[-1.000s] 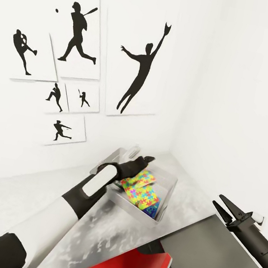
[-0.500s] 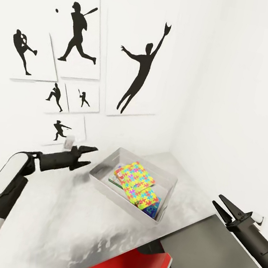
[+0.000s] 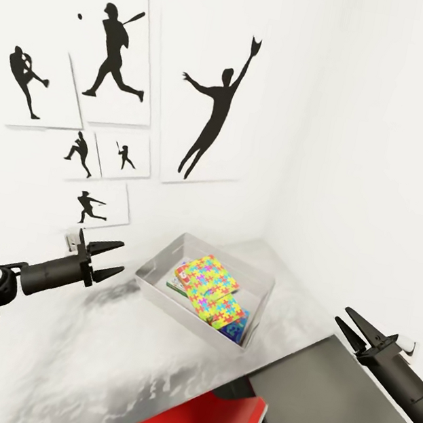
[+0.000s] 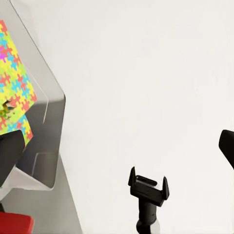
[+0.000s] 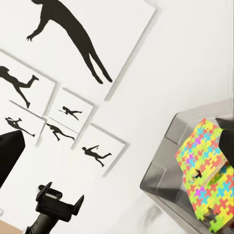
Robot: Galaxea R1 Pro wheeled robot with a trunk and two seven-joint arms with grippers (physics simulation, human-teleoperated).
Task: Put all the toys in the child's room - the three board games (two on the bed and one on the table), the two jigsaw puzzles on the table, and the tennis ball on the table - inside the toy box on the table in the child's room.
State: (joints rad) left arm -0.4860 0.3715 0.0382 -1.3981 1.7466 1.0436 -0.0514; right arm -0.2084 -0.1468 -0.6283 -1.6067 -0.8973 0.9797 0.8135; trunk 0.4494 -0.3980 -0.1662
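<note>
The pale grey toy box [image 3: 154, 272] stands on the table [image 3: 98, 351] in the room's corner. Two jigsaw puzzles lie in it, one [image 3: 206, 274] overlapping the other [image 3: 226, 308]. A green-and-white board game edge [image 3: 173, 285] and a blue corner [image 3: 240, 328] peek from under them. My left gripper [image 3: 120, 257] hovers open and empty, left of the box and apart from it. To the right of the box my right gripper [image 3: 343, 315] is open and empty too. The right wrist view has the box [image 5: 163, 170], a puzzle [image 5: 204, 151] and the left gripper [image 5: 57, 205]. The tennis ball is out of view.
White walls meet just behind the box, the left one hung with black baseball-player pictures [image 3: 214, 112]. A dark grey slab [image 3: 337, 405] and a red panel [image 3: 204, 420] fill the lower right, below my right arm. Bare tabletop stretches left of the box.
My left gripper has pulled out of the toy box and swung left, away from it, with a puzzle staying inside. The right arm has kept still. The camera has shifted slightly.
</note>
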